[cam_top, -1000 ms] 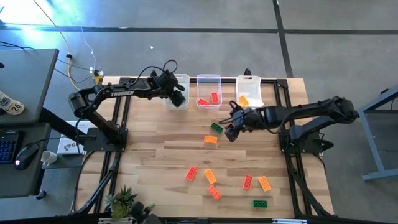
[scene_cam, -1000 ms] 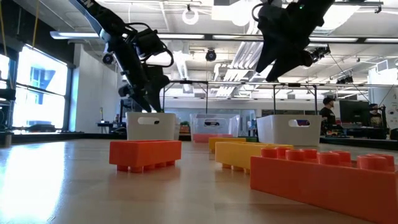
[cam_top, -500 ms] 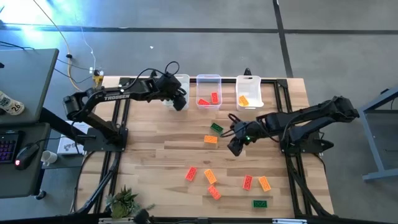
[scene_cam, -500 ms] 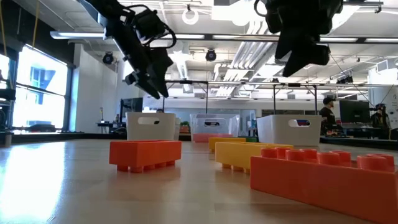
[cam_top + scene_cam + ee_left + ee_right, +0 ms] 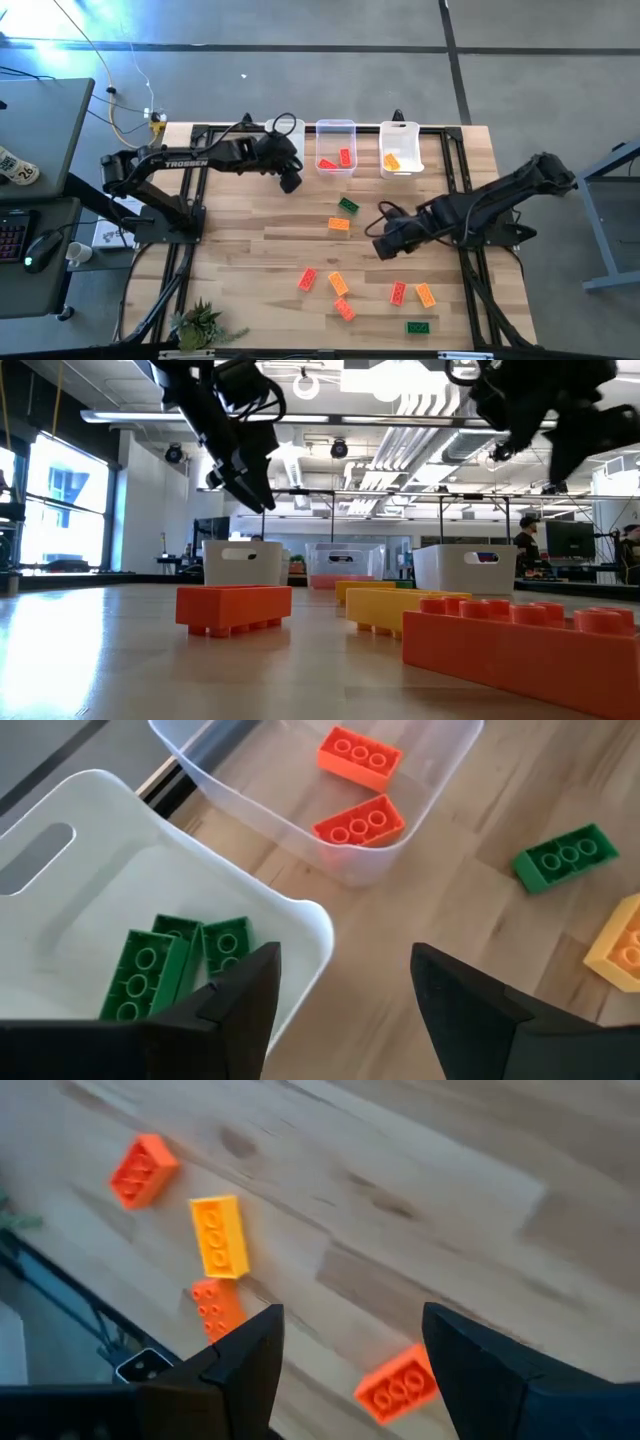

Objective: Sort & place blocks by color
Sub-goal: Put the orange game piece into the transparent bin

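Both hands stood apart, empty: left hand [image 5: 291, 182] beside the far bins [image 5: 336, 128], right hand [image 5: 383, 243] over bare surface [image 5: 250, 250] between scattered blocks [image 5: 339, 284].

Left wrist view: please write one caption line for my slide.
Open left gripper above white bin holding green blocks; red blocks in the next bin.

Robotics lab: exposed ceiling ducts [image 5: 400, 430].
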